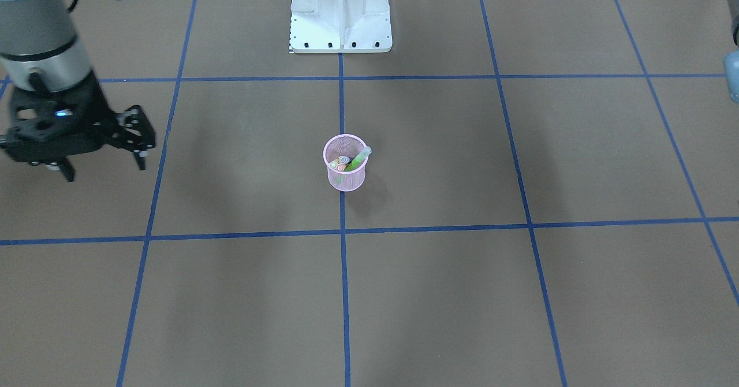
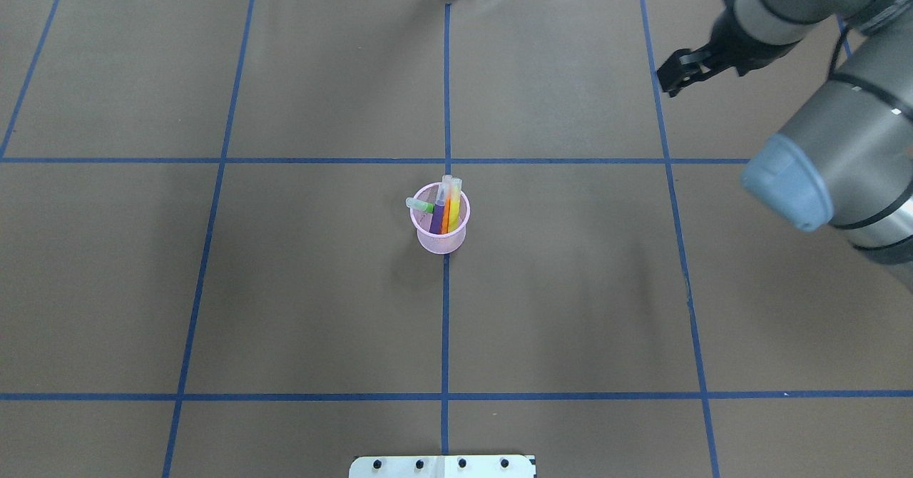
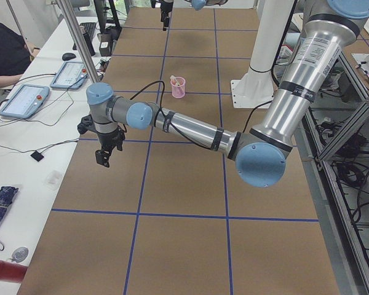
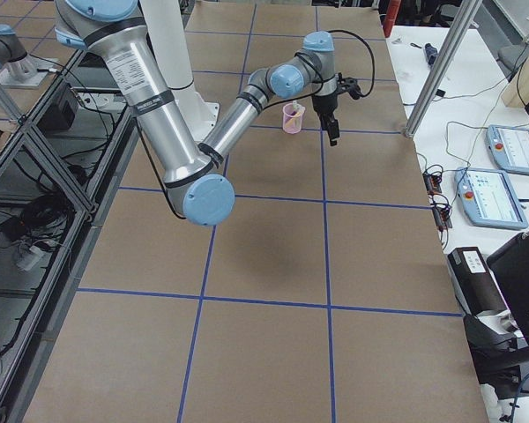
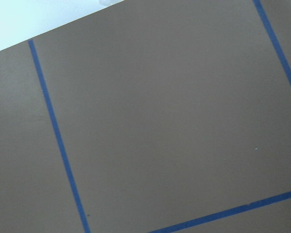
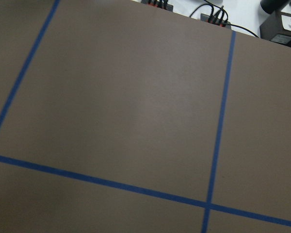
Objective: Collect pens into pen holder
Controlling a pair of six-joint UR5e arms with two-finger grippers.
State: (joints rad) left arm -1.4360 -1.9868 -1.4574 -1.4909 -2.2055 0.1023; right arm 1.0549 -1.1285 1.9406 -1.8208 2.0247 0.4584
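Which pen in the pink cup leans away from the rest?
The green pen: it tilts out over the pen holder's rim, while the other three stand bunched together.

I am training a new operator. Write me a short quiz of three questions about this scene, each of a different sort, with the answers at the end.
1. True or false: one pen lies on the table outside the pen holder.
2. Which pen leans apart from the other three, toward the robot's left? A) yellow B) green C) purple
3. Fill in: the right gripper is ____ and holds nothing, far from the holder.

Key
1. False: no pen shows on the table.
2. B, the green pen.
3. open
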